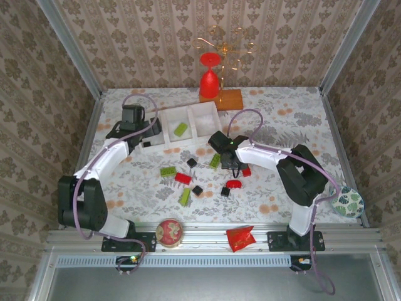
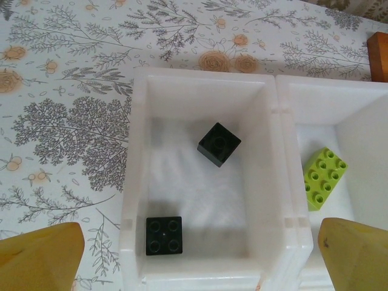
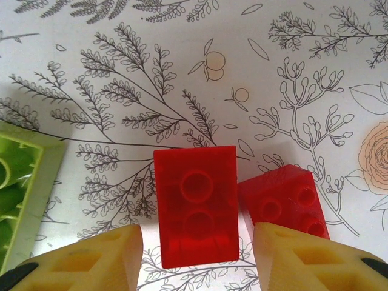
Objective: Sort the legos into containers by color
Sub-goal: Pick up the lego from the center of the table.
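Note:
The white three-compartment tray [image 1: 188,111] lies at the back centre. My left gripper [image 1: 148,138] [image 2: 194,257] hangs open over its left compartment, where two black bricks [image 2: 219,143] [image 2: 163,235] lie. One lime green brick [image 2: 324,177] rests in the middle compartment. My right gripper [image 1: 236,168] [image 3: 197,251] is open and low over the table. A red brick [image 3: 196,206] lies hollow side up between its fingers, with a gap on each side. A second red brick [image 3: 284,202] sits just to the right of it and a green brick [image 3: 18,194] to the left.
Loose bricks are scattered mid-table: green [image 1: 167,171], red [image 1: 182,178], black [image 1: 197,190] and others. A round red tin [image 1: 169,232] and a red packet [image 1: 240,238] lie at the near edge. A red goblet [image 1: 209,78] stands on a wooden block [image 1: 229,97] at the back.

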